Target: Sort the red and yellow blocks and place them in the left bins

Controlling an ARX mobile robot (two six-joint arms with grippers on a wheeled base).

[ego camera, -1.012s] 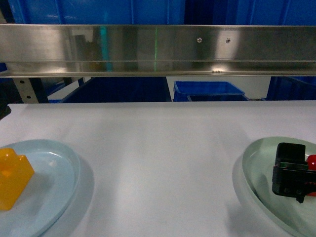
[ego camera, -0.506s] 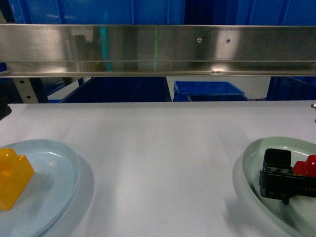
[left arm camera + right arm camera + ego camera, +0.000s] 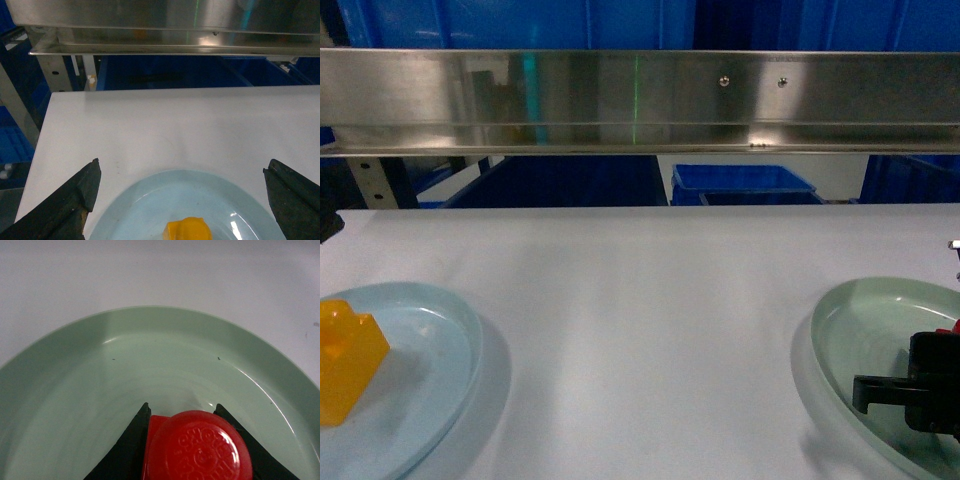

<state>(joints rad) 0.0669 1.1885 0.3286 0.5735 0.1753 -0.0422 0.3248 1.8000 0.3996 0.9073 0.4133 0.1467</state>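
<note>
- Red, glossy plastic brick with its round stud (image 3: 197, 447) sits squeezed between the right gripper's (image 3: 195, 450) black fingers (image 3: 129, 445), one pressed on either side, above the round pale green plate (image 3: 75, 385).
- From the head view the right gripper (image 3: 920, 392) hangs low over the near right part of that green plate (image 3: 850, 320); the brick itself is nearly hidden behind it there.
- Step in hand, by my reading: the pick of the red brick, grip made, carry not yet begun.
- Over on the left, the orange-yellow plastic brick (image 3: 345, 360) rests on the round pale blue plate (image 3: 455, 345), untouched.
- The left gripper (image 3: 182, 197) hovers above that brick (image 3: 187, 230), its dark fingers (image 3: 75, 192) spread wide apart, holding nothing.
- Deep blue plastic crates (image 3: 745, 182) show beyond the white table (image 3: 640, 290), under the long steel rail (image 3: 640, 95).
- Next call: lift the red brick clear of the plate rim, swing it left towards a bin, keeping the grip firm on that slick plastic.
</note>
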